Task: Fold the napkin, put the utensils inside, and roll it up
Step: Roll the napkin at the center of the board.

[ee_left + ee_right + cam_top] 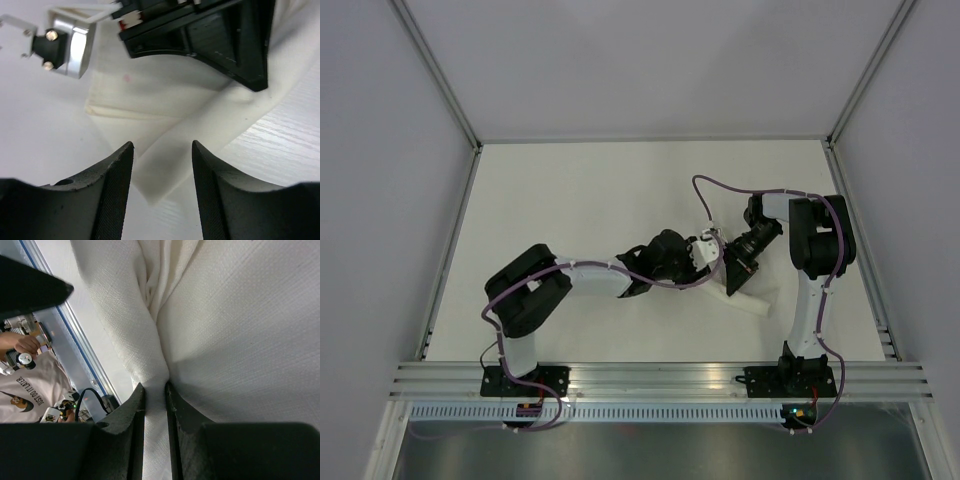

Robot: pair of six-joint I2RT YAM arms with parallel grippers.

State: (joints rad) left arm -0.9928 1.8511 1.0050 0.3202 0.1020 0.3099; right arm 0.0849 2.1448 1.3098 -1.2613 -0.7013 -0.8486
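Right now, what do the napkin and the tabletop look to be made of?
The napkin looks like woven cloth, matte off-white: a fine weave shows and it bunches softly. The tabletop is probably white laminate: faint wood-grain lines, slight sheen.

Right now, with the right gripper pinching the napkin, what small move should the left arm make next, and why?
Probably lower the left gripper and close it on the napkin edge just beneath it. Its jaws stand open above the cloth, gripping nothing, while the right gripper pinches a bunched fold, so a second hold seems needed to handle the cloth.
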